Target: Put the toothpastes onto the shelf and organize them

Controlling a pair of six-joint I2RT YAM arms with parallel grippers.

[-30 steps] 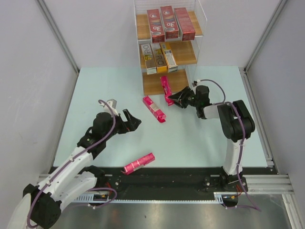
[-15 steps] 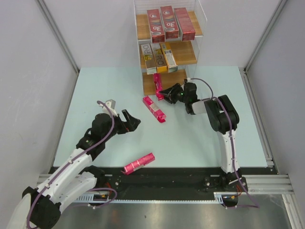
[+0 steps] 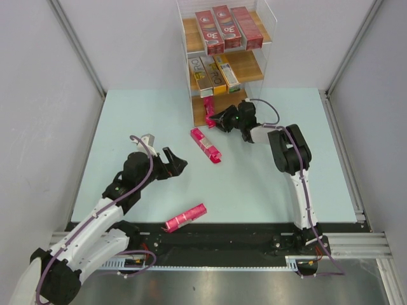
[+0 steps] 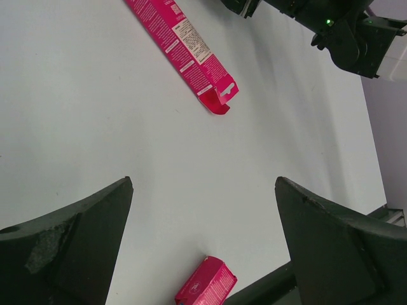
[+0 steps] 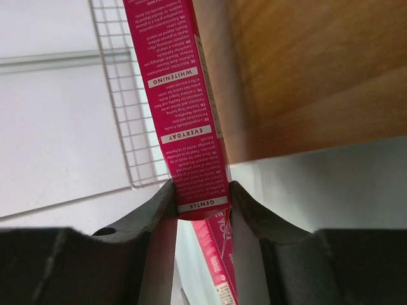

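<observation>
Top: since a second ago the right gripper (image 3: 217, 119) has swung left, carrying its pink toothpaste carton (image 3: 209, 105) to the lowest tier of the shelf (image 3: 249, 68) at the table's 12 o'clock. The shelf now looks slightly twisted. Left gripper (image 3: 174, 160) sits at 9, jaws wide apart. Centre carton (image 3: 205, 145) and front-edge carton (image 3: 185, 217) at 6 are still loose.

Left wrist: open jaws, both loose cartons, nothing held.

Right wrist: jaws clamped on the carton's near end, white wire grid just beside at 10; contact unclear.

Risk: pushing further shoves the shelf and tips the stocked cartons (image 3: 226, 28).

Carton's far end is cropped. Pink below the grip could be a flap or another carton, can't tell.
</observation>
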